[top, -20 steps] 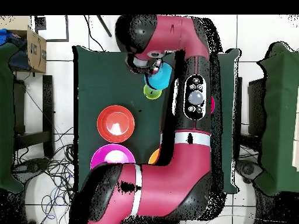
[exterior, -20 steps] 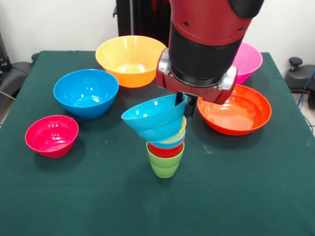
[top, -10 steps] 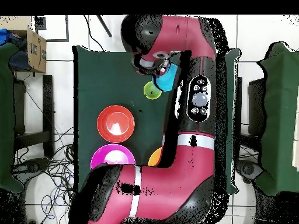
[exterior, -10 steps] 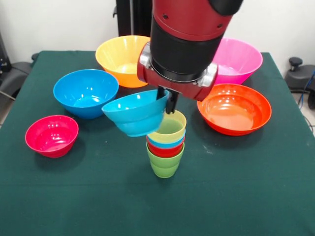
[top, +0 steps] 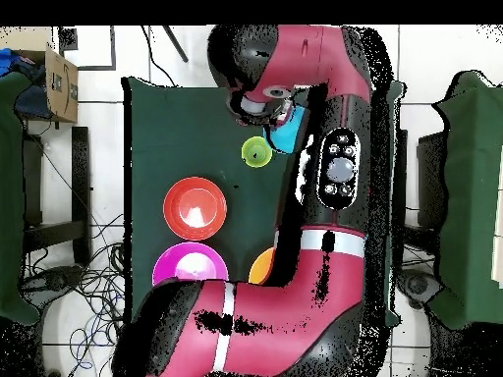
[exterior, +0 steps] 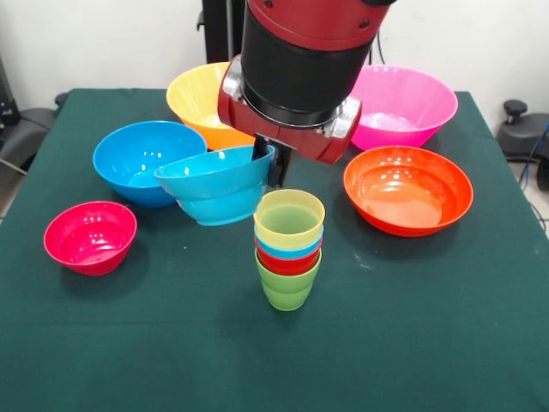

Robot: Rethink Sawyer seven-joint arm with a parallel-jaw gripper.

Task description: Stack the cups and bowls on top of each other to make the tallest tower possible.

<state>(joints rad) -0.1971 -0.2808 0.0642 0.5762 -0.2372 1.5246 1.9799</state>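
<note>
Green-clothed tabletop (exterior: 446,343) carrying 4 nested cups (exterior: 289,249) near its middle: lime green at base, then red, light blue, yellow on top. Gripper (exterior: 269,165) clenching rim of small light blue bowl (exterior: 216,184), holding it tilted in air just beside cups, not touching them. Sitting along far edge: yellow-orange bowl (exterior: 199,99), pink bowl (exterior: 408,105). Resting nearer: red-orange bowl (exterior: 408,190), medium blue bowl (exterior: 141,159), magenta bowl (exterior: 90,237) toward side edge.

Bright even light, soft shadows, glossy highlights on bowls (exterior: 408,189)
</note>
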